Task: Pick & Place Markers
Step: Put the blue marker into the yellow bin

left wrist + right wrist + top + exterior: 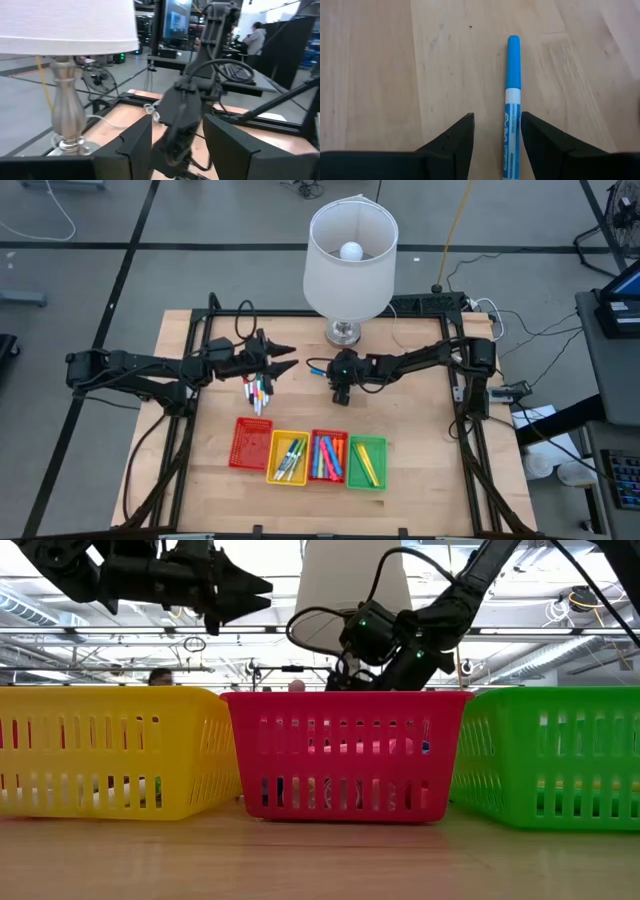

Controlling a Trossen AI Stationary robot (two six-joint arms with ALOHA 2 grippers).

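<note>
Sorting looks partly done: markers lie in the yellow tray, a red tray and the green tray, a cluster waits on the worktop beneath the open, empty left tool, and the right tool hangs open over a blue marker.

Even, bright light; lit lamp top centre of the high view, bulb glaring. Low view backlit by ceiling strips, arms silhouetted. Left wrist foreground blurred

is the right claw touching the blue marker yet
Cannot tell. In the right wrist view the blue marker lies flat on the table between the open fingers of the right claw, close against one finger.
</note>
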